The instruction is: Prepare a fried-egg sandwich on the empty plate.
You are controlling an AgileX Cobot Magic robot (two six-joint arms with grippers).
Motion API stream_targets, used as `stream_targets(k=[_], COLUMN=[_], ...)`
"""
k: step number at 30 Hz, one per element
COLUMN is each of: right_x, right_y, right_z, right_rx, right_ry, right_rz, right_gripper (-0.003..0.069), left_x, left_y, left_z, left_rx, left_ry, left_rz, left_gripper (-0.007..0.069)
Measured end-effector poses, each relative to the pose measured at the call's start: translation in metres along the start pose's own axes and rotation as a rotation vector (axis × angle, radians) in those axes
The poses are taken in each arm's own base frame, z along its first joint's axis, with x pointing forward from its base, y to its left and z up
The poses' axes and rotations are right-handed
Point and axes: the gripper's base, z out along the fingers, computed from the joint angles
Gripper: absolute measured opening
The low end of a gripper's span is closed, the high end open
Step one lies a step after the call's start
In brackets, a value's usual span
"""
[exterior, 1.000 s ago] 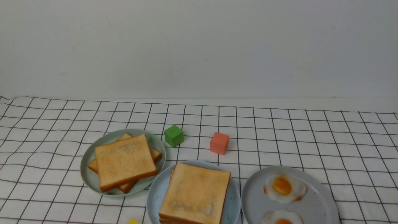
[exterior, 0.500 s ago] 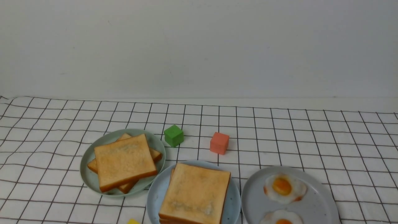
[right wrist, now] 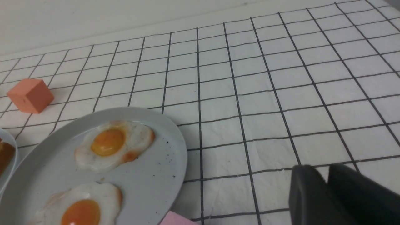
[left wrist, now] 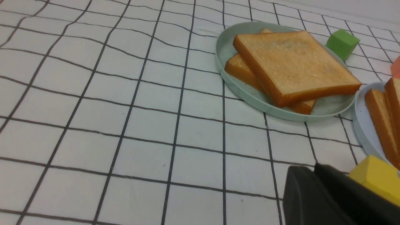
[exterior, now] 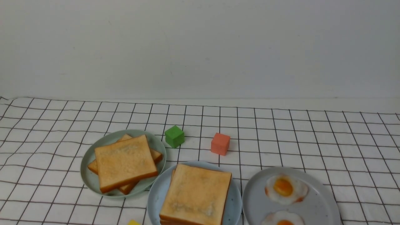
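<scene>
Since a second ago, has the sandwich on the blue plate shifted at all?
No. In the front view the fried-egg sandwich sits at the same spot on the plate, its far edge equally short of the orange cube.

Green cube [exterior: 174, 136], orange cube [exterior: 220, 143], 2 fried eggs [exterior: 286, 188] on grey plate [exterior: 322, 203].

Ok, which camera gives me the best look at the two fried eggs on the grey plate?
The right wrist view: the far fried egg shows whole on the round grey plate, and most of the near fried egg. The front view shows the far egg whole, smaller, with the near one cut by the frame edge. The left wrist view shows neither.
</scene>
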Motion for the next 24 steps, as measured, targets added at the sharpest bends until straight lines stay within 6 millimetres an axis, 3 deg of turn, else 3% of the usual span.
stream_targets(k=[24], right_x=[-0.0001], right_y=[0.0], right_z=[0.0], right_rx=[0.0], right_ry=[-0.001], right_rz=[0.0], right_gripper=[0.0151], left_x=[0.0], left_y=[0.0], left_z=[0.0], left_rx=[0.0], left_ry=[0.0], left_rz=[0.0], left_gripper=[0.0074])
